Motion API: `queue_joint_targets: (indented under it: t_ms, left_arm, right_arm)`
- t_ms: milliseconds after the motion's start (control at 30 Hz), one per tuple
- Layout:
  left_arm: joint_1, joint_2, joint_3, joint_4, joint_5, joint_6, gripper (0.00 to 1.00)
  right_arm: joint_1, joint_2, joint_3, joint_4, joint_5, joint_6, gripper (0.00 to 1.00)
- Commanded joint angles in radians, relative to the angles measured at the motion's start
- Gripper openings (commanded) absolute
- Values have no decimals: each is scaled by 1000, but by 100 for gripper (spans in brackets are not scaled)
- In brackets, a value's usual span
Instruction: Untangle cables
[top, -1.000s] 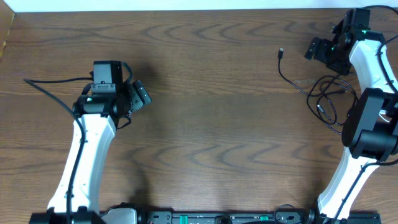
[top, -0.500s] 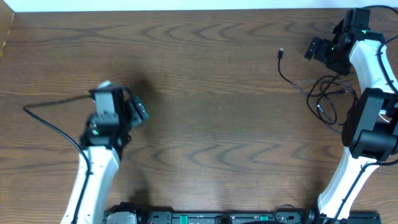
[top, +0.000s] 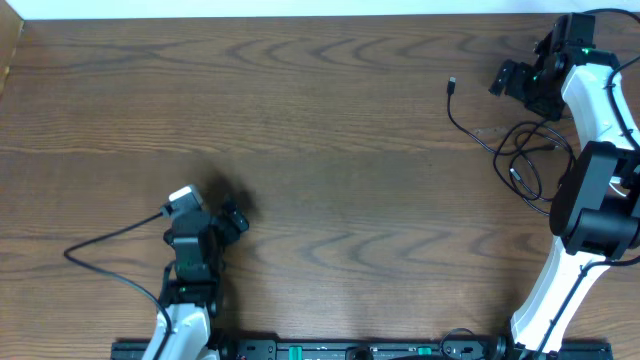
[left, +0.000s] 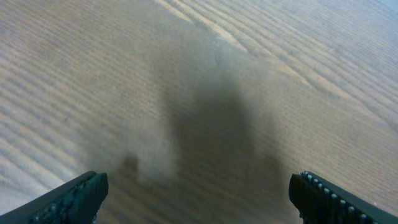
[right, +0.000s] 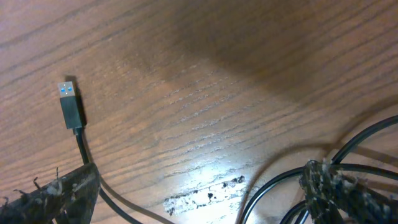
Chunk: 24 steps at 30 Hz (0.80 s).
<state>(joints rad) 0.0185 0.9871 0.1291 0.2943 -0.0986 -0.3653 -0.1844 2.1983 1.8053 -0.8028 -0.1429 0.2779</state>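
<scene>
Black cable (right: 70, 106) beside right tool (right: 199, 194), seemingly open.

No writing, label, brand or number can be read anywhere; the plug (right: 70, 104) of the black cable (right: 79, 143), just above the right gripper (right: 199, 196) fingers (right: 56, 193), is plain.

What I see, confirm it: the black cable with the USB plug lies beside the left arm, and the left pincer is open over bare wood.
Not right. The black cable with its USB plug lies beside the right arm, at the far right of the table, as the overhead view shows. The left pincer is indeed open over bare wood.
</scene>
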Motion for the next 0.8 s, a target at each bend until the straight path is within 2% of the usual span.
queue_joint_targets:
  t_ms: [0,133,433,633,767]
  left_arm:
    - [21,-42,-65,23,1,-34,98]
    - [49,-87,-126,67,3,-65,98]
    - [73,-218,-125,-134,1,-72,98]
    - [73,-437,-125,-364,0,-75,98]
    - [56,-613,-125,-366,18,12,98]
  right_arm:
    - [3,-27,18,-1,-6,6,99]
    - [3,-27,18,0,-6,6,99]
    - [3,-27,18,0,-6,6,99]
    - [3,-27,18,0,-6,5,99]
    - [3,-27,18,-1,-6,6,99]
